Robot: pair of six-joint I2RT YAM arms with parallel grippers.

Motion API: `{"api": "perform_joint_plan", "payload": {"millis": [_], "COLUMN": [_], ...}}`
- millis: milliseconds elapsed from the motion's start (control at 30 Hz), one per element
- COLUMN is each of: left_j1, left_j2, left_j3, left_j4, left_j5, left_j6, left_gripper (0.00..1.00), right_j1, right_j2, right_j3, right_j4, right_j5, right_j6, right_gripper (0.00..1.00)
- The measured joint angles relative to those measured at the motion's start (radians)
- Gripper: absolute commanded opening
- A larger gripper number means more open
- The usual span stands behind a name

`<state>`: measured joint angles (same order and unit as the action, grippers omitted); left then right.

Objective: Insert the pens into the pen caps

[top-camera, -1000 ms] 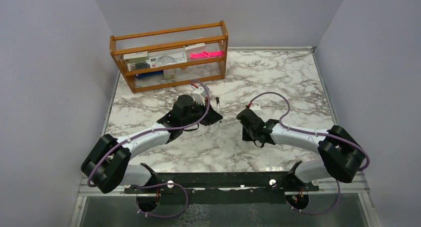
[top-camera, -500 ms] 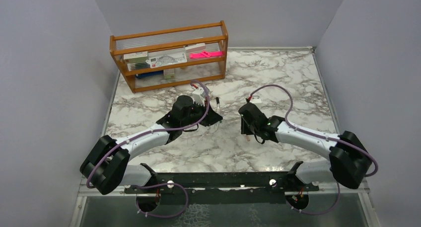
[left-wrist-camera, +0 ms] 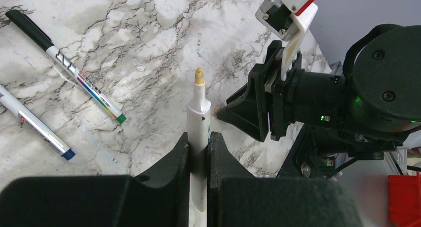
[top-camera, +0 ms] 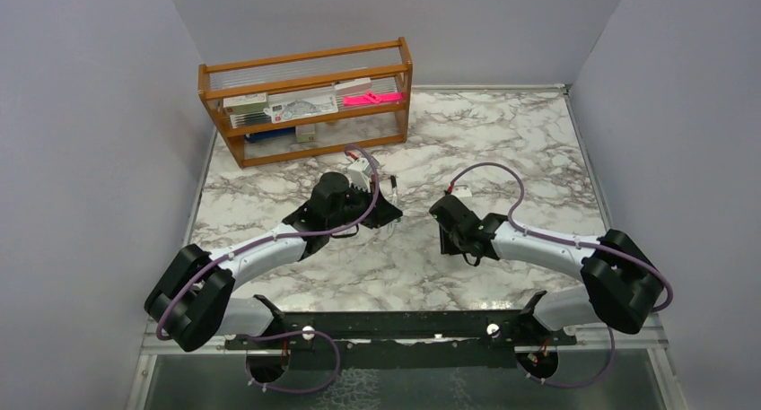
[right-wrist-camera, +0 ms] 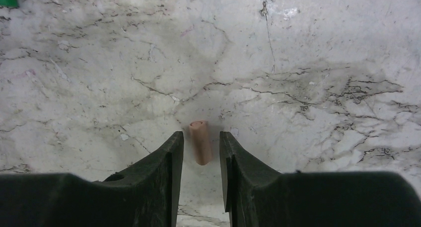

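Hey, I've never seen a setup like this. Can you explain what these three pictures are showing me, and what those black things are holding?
These are two robot arms bolted to the near edge of a marble table. The wide picture looks down from above and behind them. A wooden rack of stationery stands at the far side. The other two pictures come from a small camera on each wrist, so the black prongs at the bottom are that arm's own fingers. In the left wrist view, the left hand is shut on an uncapped pen, its tip pointing toward the other arm. Two more pens lie on the table beside it. In the right wrist view, the right hand is open, with its fingers either side of a small peach cap lying on the table.
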<state>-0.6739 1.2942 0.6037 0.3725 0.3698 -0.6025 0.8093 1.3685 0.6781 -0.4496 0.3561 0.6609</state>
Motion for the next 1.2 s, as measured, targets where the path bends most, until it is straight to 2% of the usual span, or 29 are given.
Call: {"api": "perform_joint_plan", "payload": {"millis": [100,167,300,433,667,767,1000,1100,1200], "left_j1": [0.000,0.000,0.000,0.000,0.000,-0.002,-0.068,-0.111,-0.144], "left_j2": [0.000,0.000,0.000,0.000,-0.001,-0.008,-0.009,-0.006,-0.006], "left_j3": [0.000,0.000,0.000,0.000,-0.002,-0.022,-0.129,-0.165,-0.175], "left_j4": [0.000,0.000,0.000,0.000,0.000,0.012,0.169,0.265,0.322], "left_j5": [0.000,0.000,0.000,0.001,0.007,0.010,0.057,0.087,0.087], "left_j6": [0.000,0.000,0.000,0.000,-0.001,-0.006,-0.070,-0.106,-0.126], "left_gripper": [0.00,0.00,0.00,0.00,0.00,0.00,0.00,0.00,0.00], "right_j1": [0.000,0.000,0.000,0.000,0.000,0.000,-0.002,-0.002,-0.002], "right_j2": [0.009,0.019,0.029,0.032,0.032,-0.032,-0.416,-0.503,-0.525], "right_j3": [-0.012,-0.013,-0.013,-0.013,-0.006,-0.015,-0.208,-0.284,-0.294], "right_j4": [0.000,0.001,0.012,0.024,0.029,0.052,0.431,0.566,0.629], "right_j5": [-0.007,-0.008,-0.010,-0.011,-0.013,-0.026,-0.102,-0.111,-0.110], "right_j6": [0.000,0.000,0.003,0.005,0.010,0.027,0.097,0.126,0.146], "right_gripper": [0.31,0.27,0.16,0.01,0.01,0.01,0.01,0.01,0.01]}}
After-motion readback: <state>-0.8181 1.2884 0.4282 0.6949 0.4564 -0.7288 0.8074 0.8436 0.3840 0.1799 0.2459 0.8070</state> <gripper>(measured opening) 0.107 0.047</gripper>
